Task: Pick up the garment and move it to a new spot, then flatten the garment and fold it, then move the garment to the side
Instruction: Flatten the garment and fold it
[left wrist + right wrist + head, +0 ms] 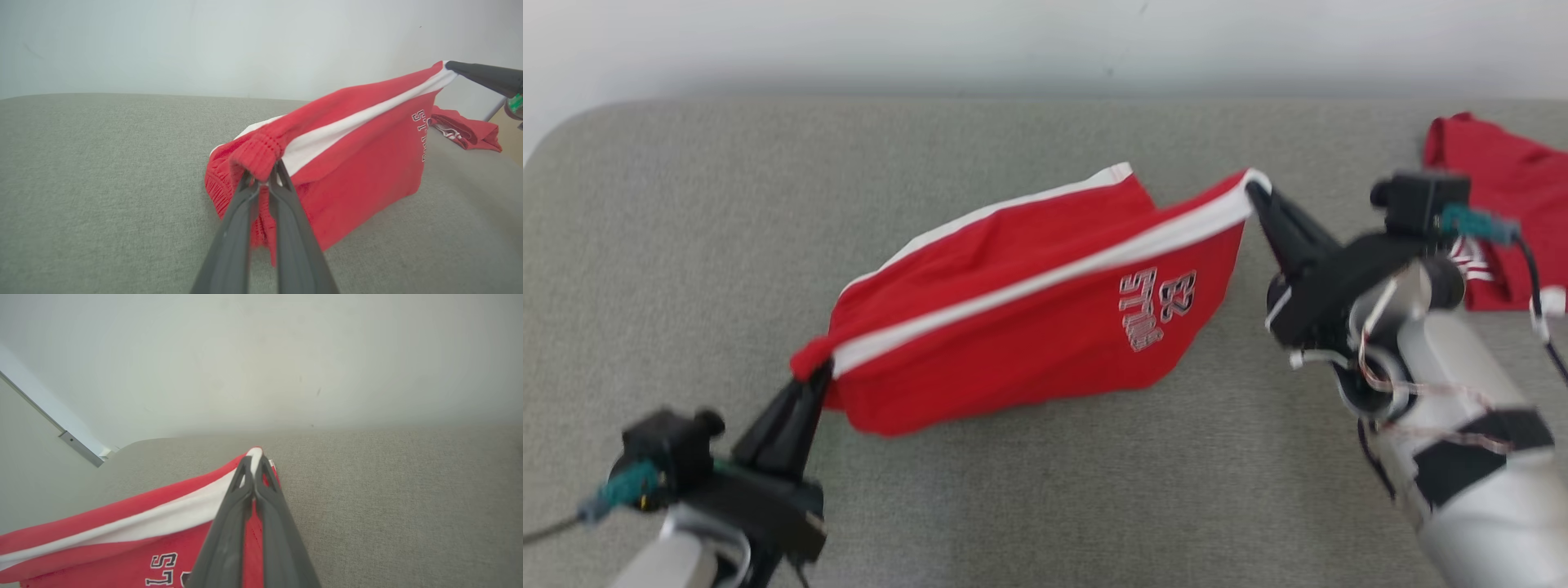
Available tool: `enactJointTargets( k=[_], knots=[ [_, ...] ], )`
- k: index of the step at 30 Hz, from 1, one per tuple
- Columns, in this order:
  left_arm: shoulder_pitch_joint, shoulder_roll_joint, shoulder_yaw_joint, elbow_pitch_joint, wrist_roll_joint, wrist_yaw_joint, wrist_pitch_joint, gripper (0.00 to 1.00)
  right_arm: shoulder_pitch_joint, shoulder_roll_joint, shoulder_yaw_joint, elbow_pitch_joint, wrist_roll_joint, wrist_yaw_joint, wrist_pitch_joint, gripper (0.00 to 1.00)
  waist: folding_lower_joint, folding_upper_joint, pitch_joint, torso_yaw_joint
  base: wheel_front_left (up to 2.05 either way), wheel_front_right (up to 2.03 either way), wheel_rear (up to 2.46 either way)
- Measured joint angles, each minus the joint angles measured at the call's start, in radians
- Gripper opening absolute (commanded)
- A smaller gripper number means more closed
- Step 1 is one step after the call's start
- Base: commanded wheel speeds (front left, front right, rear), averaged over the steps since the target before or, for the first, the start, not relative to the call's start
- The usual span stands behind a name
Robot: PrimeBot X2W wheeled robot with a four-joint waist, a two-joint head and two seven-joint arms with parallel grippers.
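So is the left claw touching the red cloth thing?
Touching. In the left wrist view the left gripper pinches a ribbed corner of the red garment between its closed fingers.

You see your left gripper [264, 177] rising from six o'clock, its two dark fingers pinched tight on the ribbed red corner of the garment [359, 171] near the centre. From there the cloth stretches taut toward two o'clock. A white stripe runs along its upper edge, white lettering sits near the far end, and the lower edge sags onto the grey cushion [102, 183]. At two o'clock the right gripper [451, 65] clasps the far corner. A second red garment [470, 132] lies at three o'clock, and a pale wall [204, 45] stands at twelve.
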Motion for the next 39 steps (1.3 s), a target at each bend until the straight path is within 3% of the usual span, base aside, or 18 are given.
enactJointTargets(
  k=[14,28,29,30,31,36,39],
  knots=[
    [-0.371,-0.015,-0.208,0.221,-0.123,0.000,0.000,0.00,-0.420,0.041,0.158,0.471,-0.052,0.000,-0.112,0.00,0.0001,0.0002,0.156,0.093,0.00,0.00,0.00],
    [-0.480,-0.049,-0.287,0.316,-0.160,0.000,0.000,0.00,-0.539,0.076,0.254,0.690,-0.042,0.000,-0.202,0.00,0.0000,0.0001,0.237,0.142,0.00,0.00,0.00],
    [-0.481,-0.052,-0.281,0.317,-0.156,0.000,0.000,0.08,-0.539,0.075,0.262,0.698,-0.043,0.000,-0.210,0.24,-0.0001,0.0001,0.237,0.140,0.00,0.00,0.00],
    [-0.482,-0.053,-0.272,0.319,-0.149,0.000,0.000,0.47,-0.539,0.076,0.267,0.703,-0.041,0.000,-0.215,0.53,0.0000,0.0001,0.236,0.139,0.00,0.00,0.00],
    [-0.483,-0.054,-0.263,0.321,-0.145,0.000,0.000,1.00,-0.540,0.076,0.270,0.705,-0.033,0.000,-0.222,1.00,0.0000,0.0001,0.234,0.138,0.00,0.00,0.00],
    [-0.458,-0.059,-0.209,0.319,-0.098,0.000,0.000,1.00,-0.534,0.076,0.300,0.696,-0.011,0.000,-0.252,1.00,-0.0001,0.0001,0.216,0.132,0.00,0.00,0.00],
    [-0.413,-0.062,-0.116,0.302,-0.044,0.000,0.000,1.00,-0.508,0.068,0.328,0.676,0.014,0.000,-0.275,1.00,-0.0002,0.0000,0.197,0.126,0.00,0.00,0.00]
  ],
)
